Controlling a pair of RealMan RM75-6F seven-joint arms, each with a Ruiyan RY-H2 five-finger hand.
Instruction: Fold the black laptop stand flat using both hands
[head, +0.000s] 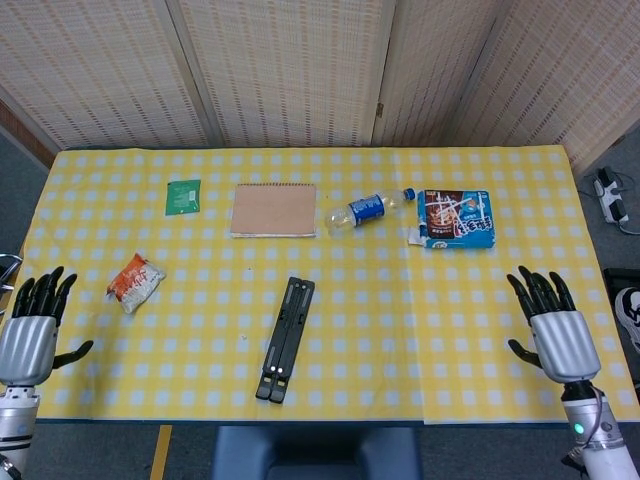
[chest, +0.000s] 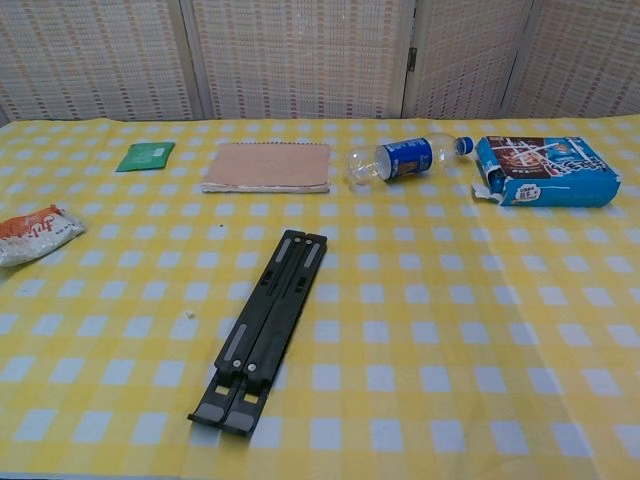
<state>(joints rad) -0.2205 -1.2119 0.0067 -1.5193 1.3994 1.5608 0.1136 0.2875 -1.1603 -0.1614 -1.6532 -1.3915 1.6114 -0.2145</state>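
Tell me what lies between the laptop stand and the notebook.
Only bare checked tablecloth between the laptop stand and the notebook, seen in both views.

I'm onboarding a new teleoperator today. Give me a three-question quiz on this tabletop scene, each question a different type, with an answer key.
1. True or false: the black laptop stand lies flat on the table.
2. Which sits nearest the plastic bottle? A) green packet B) blue snack box C) orange snack bag
3. Fill in: the left robot hand and the right robot hand each hold ____.

Key: 1 true; 2 B; 3 nothing.
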